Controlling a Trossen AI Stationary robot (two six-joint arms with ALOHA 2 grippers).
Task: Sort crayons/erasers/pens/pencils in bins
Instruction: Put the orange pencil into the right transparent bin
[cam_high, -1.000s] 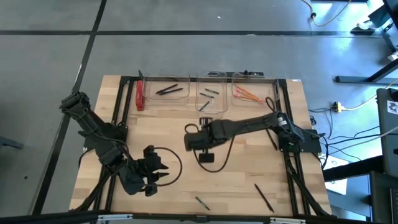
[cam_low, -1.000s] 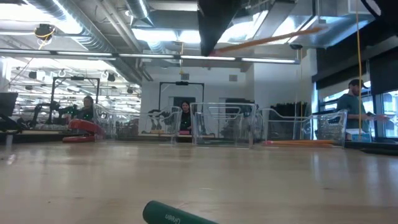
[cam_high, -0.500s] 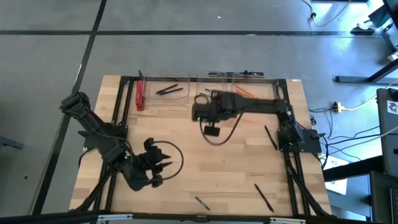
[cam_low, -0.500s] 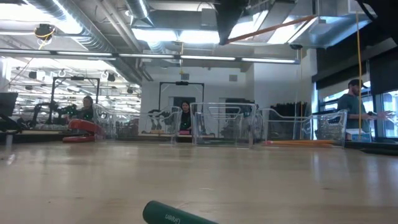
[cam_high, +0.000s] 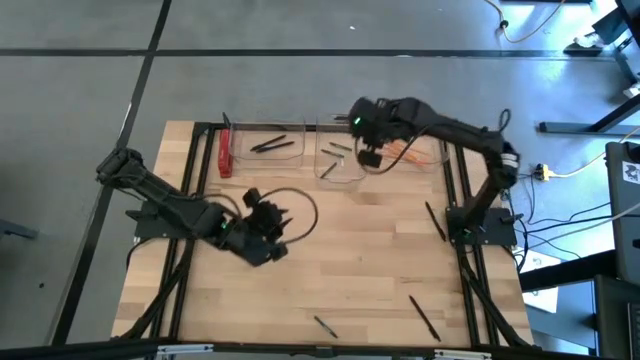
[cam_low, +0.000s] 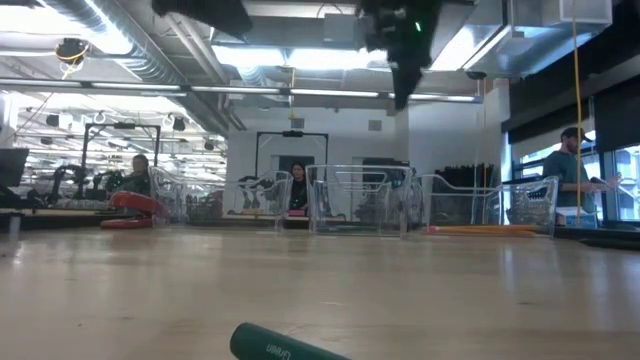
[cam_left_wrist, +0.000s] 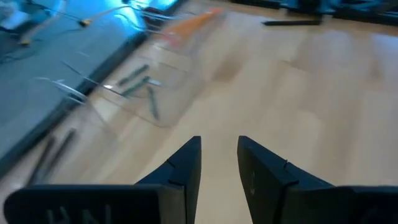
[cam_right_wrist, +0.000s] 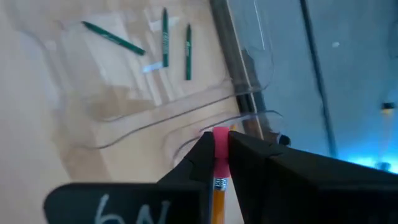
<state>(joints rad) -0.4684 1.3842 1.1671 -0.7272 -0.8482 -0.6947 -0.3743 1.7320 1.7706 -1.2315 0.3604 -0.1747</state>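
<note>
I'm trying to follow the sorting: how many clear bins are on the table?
3, in a row along the far edge: left bin, middle bin, right bin partly under the right arm.

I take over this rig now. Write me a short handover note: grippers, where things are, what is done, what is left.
Right gripper: shut on a pencil, above the bins, near the middle and right ones.
Left gripper: open, empty, over the table's left half.
Done: pens in left bin, crayons in middle bin, pencils in right bin.
Left: drop the held pencil; fetch two pens and one crayon from the table.
</note>
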